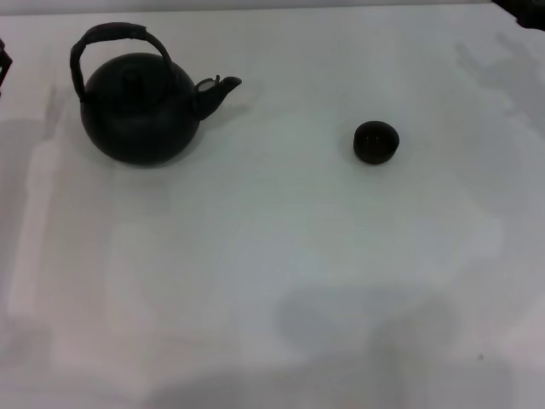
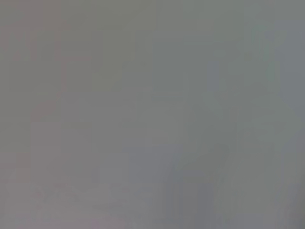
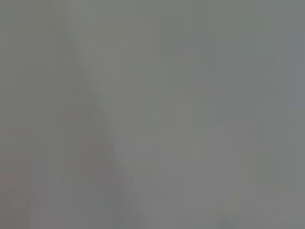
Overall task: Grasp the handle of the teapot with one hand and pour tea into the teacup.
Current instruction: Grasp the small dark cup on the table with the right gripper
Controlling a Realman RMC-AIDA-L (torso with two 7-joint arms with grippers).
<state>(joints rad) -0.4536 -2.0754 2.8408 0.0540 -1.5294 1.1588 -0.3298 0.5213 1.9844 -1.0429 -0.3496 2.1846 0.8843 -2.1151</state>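
From the head view, the teapot (image 1: 140, 106) stands upright on the white table (image 1: 255, 281), far back on the robot's left, its short spout (image 1: 217, 89) pointing toward the right. The handle (image 1: 115, 38) arches over the lid, free, with nothing touching it. The teacup (image 1: 375, 142) sits upright, well apart from the pot, off to the right of the spout and a little nearer the robot. A dark sliver at the left edge (image 1: 4, 64) and a dark corner at the top right (image 1: 524, 10) are probably parts of the two arms, but each is cut off by the frame, so I cannot tell whether either tool is apart or together.

The left wrist view shows only a flat grey blur; no pot, cup or fingers can be made out.

The right wrist view is the same, with just a faint slanting shade across it, and it tells nothing of the right tool.

As I judge it, the task has not begun: the first step, reaching for the handle, is still ahead. The left arm looks the nearer one, and it would need to come in over the lid and close around the top of the hoop. Whether the cup holds anything cannot be seen.
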